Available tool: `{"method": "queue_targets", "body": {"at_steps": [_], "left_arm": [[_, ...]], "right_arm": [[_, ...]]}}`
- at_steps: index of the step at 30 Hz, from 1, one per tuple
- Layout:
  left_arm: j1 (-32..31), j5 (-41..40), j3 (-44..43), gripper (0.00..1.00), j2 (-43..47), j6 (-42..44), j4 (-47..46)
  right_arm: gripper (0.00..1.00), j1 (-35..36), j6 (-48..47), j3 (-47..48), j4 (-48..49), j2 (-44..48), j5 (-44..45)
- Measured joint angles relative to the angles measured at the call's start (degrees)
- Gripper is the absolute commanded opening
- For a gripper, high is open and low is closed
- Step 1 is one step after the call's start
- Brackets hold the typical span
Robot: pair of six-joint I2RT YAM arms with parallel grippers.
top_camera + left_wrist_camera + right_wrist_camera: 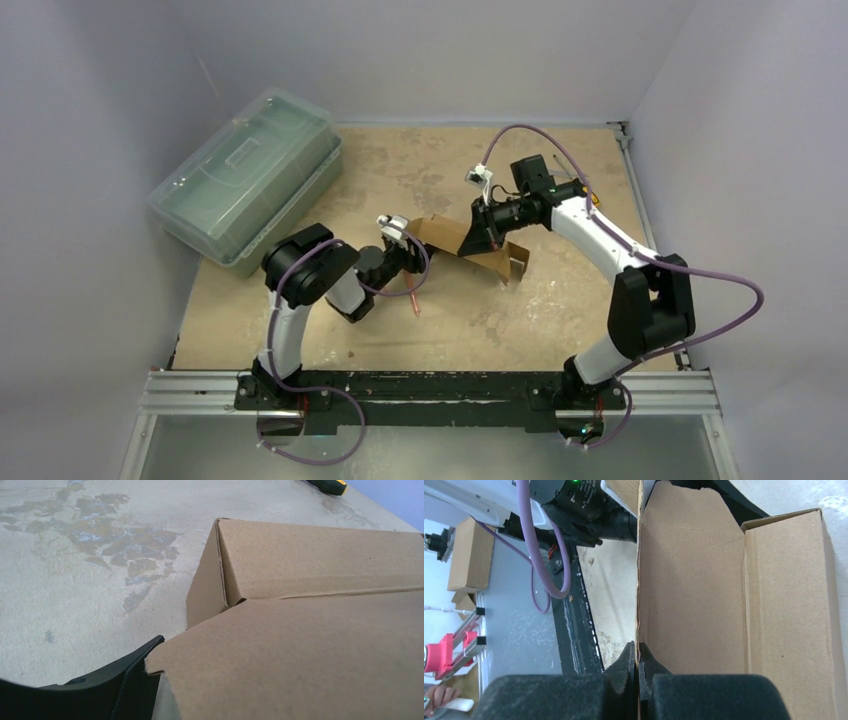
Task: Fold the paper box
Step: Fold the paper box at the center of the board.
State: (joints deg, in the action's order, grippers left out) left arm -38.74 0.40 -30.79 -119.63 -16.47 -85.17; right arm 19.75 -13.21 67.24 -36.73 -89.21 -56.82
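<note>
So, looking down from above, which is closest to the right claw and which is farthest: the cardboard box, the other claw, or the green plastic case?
Measured from the right claw in the top view:
1. paper box: pinched in that claw, mid-scene.
2. left claw: just to the left, at the box's other end.
3. green plastic case: farthest, at the back left.

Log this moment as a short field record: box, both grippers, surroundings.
paper box: partly folded, mid table, between the two grippers
right gripper: shut on a thin panel edge of the box
left gripper: at the box's left end, one finger beside a flap; grip unclear
green plastic case: far left, lid closed, apart from the box
</note>
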Motion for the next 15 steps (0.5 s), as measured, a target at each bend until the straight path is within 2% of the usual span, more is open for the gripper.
{"method": "queue_targets", "body": {"at_steps": [15], "left_arm": [[-0.5, -1.5, -4.5, 0.40, -2.1, -0.2, 0.0]], "right_arm": [[0.00, -2.2, 0.3, 2.3, -1.5, -3.5, -2.5]]}}
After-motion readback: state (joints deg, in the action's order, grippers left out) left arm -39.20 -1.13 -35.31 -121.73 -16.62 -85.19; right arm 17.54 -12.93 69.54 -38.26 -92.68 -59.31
